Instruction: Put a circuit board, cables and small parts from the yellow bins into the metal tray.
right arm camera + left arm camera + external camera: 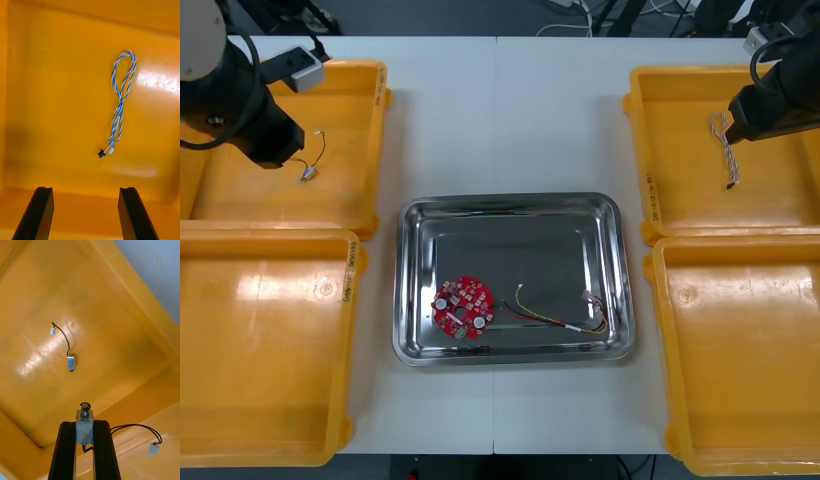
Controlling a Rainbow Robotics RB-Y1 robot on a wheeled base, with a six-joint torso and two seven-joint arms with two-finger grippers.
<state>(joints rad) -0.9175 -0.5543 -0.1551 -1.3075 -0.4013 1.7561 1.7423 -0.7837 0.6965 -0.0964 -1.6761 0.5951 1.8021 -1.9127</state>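
The left arm (235,105) is held out at the far left of the worktop (500,120). The left claw (84,424) is pointed downward and closed on a small metal part (85,414), the fingers set apart by its width. The right arm (780,100) is held at the far right, and the right claw (86,189) is spread wide.
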